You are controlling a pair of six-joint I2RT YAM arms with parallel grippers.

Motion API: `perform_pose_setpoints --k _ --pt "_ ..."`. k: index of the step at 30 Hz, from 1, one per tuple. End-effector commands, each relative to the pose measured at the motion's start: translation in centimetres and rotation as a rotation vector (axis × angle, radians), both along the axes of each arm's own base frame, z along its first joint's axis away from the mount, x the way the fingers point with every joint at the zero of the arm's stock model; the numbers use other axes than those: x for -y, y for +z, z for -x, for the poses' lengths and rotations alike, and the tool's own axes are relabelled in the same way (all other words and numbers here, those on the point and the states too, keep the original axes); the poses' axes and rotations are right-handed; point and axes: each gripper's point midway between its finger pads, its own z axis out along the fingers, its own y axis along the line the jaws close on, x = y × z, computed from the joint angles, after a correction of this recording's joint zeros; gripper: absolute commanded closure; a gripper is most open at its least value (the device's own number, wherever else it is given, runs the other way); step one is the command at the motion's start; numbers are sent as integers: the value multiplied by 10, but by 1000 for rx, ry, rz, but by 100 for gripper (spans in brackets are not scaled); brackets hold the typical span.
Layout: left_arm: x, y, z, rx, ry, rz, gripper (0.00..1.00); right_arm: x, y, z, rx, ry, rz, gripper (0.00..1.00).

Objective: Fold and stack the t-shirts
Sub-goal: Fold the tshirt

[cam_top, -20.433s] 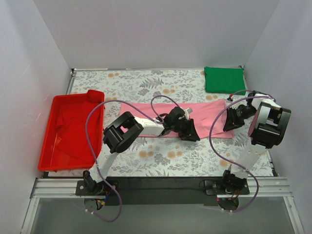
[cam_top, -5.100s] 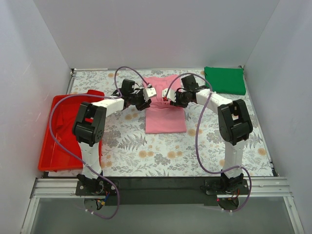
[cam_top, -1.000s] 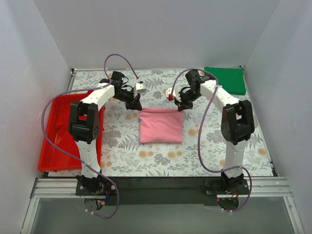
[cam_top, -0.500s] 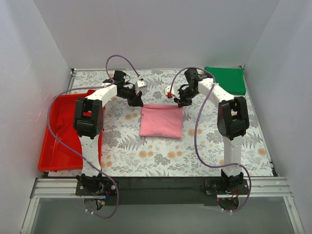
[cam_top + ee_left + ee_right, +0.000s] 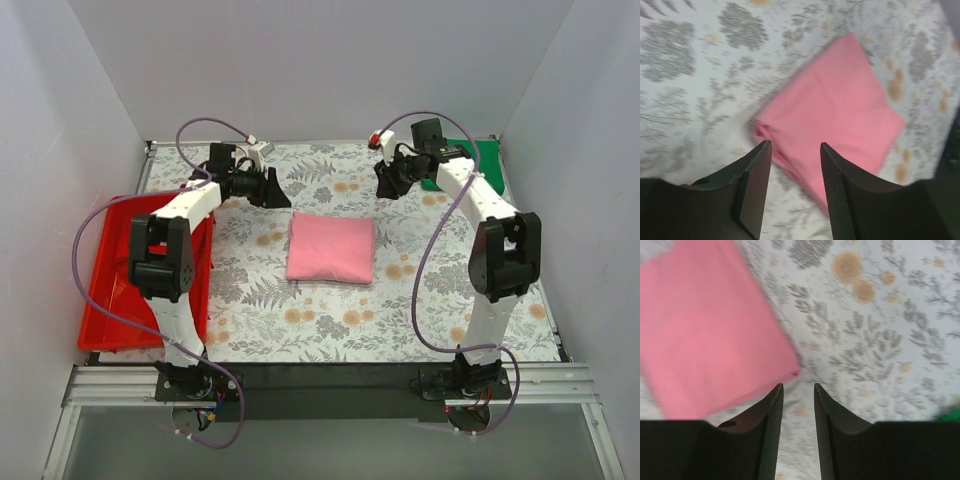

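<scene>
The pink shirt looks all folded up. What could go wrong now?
1. The pink t-shirt lies apart from the green t-shirt in the far right corner. Carrying soft cloth across could let its folds drop open.
2. The left gripper and right gripper are open and empty; pinching only the top layer might unfold it.
3. The green one sits tight in that corner, so reaching it may be cramped.

No text or label seems readable in any view.
</scene>
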Motion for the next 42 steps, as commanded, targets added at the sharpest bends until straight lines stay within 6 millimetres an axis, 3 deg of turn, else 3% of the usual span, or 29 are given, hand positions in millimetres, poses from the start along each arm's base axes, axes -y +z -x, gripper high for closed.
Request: perform_pose_setpoints --k 1,2,4,7,8,10,11,13,14,15,17,18,21,23,24,25,26,27,28,29,30,31,32,34,36,38,42 --pt "52 58 55 -82 -45 200 57 -48 41 62 -290 -40 -323 64" --pt "60 57 64 -151 -16 230 55 -52 31 74 -360 -46 -348 64" --pt "77 41 74 -190 -6 233 55 -63 32 78 -432 -61 -426 64" --pt "87 25 66 -288 62 254 55 -72 14 75 -521 -90 -476 64" --pt "88 8 62 -339 86 246 55 -73 10 72 -540 -100 -481 64" --pt "88 6 41 -314 134 263 55 -75 -10 64 -578 -125 -477 64" --pt "89 -11 36 -347 145 259 55 -74 -18 60 -583 -140 -469 64" --pt "89 -20 20 -355 167 263 55 -69 -46 47 -605 -185 -450 64" --pt "87 -39 17 -394 184 251 55 -66 -56 42 -615 -206 -444 65" --pt "86 -47 12 -408 191 251 55 -63 -77 37 -639 -231 -425 65" --pt "77 -57 -3 -428 229 259 56 -54 -93 20 -609 -278 -396 65" --pt "70 -76 -7 -467 256 251 56 -50 -107 16 -620 -297 -382 65" --pt "65 -75 -19 -467 247 276 56 -39 -115 -6 -584 -336 -371 66" --pt "68 -53 -14 -438 184 311 56 -38 -100 -13 -560 -327 -396 66" --pt "69 -48 -4 -448 157 324 57 -40 -82 -14 -534 -312 -415 66" --pt "72 -11 1 -367 114 363 57 -43 -68 -10 -542 -290 -445 66" --pt "74 3 10 -346 93 385 57 -45 -60 -1 -561 -282 -466 66" --pt "73 6 29 -382 80 401 57 -49 -32 3 -522 -255 -504 66" --pt "77 29 42 -361 52 417 57 -55 -18 15 -565 -246 -544 66" --pt "78 35 55 -381 34 425 58 -57 -23 34 -619 -251 -551 66" --pt "80 39 68 -417 31 436 61 -61 -1 46 -605 -227 -580 67" --pt "83 26 90 -468 24 422 62 -74 8 61 -616 -182 -606 67" --pt "85 39 102 -446 8 428 64 -81 8 77 -661 -184 -615 68" --pt "91 24 131 -499 -8 405 71 -98 5 119 -723 -140 -609 69" --pt "95 11 143 -532 -7 382 75 -104 -10 150 -823 -166 -600 69" --pt "94 -11 145 -602 38 362 76 -117 -13 162 -840 -142 -614 69" --pt "93 -44 143 -672 96 344 78 -116 -57 172 -961 -207 -566 71"
